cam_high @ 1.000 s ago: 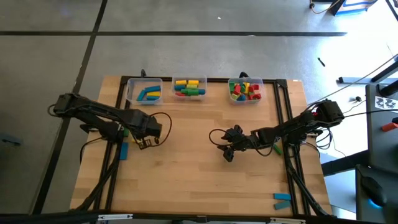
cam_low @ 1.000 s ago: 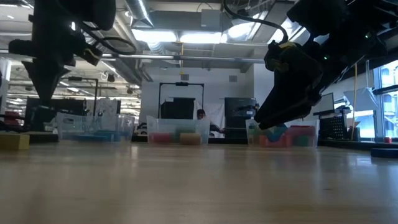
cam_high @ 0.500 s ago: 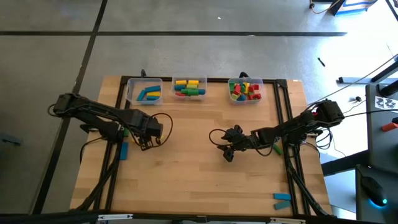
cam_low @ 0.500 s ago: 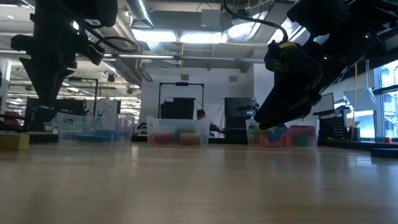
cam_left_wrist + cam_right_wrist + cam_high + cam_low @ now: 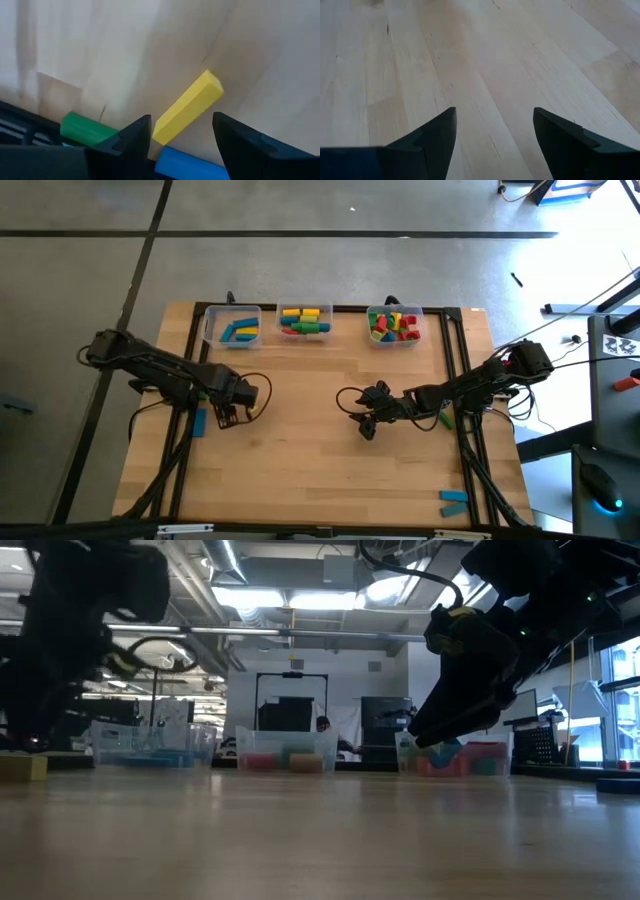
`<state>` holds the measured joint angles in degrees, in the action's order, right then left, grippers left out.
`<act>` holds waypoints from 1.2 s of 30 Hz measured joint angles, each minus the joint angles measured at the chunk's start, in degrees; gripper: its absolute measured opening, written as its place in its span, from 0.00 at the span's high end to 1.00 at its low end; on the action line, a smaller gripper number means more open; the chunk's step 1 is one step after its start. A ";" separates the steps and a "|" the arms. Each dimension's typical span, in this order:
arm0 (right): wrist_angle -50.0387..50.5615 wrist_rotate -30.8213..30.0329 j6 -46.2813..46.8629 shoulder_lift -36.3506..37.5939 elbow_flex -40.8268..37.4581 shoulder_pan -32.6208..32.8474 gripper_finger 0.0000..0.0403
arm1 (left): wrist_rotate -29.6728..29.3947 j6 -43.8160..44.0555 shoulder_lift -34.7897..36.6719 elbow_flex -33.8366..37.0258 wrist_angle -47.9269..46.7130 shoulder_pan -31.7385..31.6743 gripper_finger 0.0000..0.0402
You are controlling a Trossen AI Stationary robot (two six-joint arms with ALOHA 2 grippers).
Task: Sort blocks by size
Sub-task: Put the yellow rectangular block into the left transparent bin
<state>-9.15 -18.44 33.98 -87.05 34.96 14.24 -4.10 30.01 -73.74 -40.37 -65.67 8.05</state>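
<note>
From above, my left arm covers most of the blocks by the table's [image 5: 330, 470] left edge; only a bit of the blue block [image 5: 199, 422] and the green block [image 5: 203, 393] peeks out. My left gripper [image 5: 228, 415] hangs just beside them with its jaws partly open, holding nothing. Past my fingers [image 5: 131, 141] I see a yellow bar [image 5: 188, 106] lying flat on the wood, the green one and the blue one near it, both cut off. My right gripper [image 5: 366, 424] hangs over the bare middle of the table, jaws partly open and empty. More blocks fill three clear bins [image 5: 305, 322] at the far edge.
</note>
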 joint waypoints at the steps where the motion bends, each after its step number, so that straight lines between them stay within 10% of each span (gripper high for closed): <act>1: -0.02 -0.02 0.00 0.00 0.00 0.00 0.36 | 0.03 -0.26 -0.37 0.65 0.45 0.32 0.48; 13: -0.20 -0.07 0.00 0.00 0.00 0.00 0.36 | 0.15 -2.04 -4.56 3.48 8.88 2.12 0.50; 27: -0.03 -0.17 -0.02 0.00 0.00 0.00 0.36 | 0.74 -6.83 -8.28 3.45 12.18 2.08 0.88; 36: 0.03 -0.22 -0.20 0.00 0.00 -0.01 0.36 | -1.61 -7.93 -7.04 -0.57 9.87 2.07 0.89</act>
<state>-9.12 -18.65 33.78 -87.05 34.96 14.23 -5.71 22.08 -80.78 -40.93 -55.81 10.11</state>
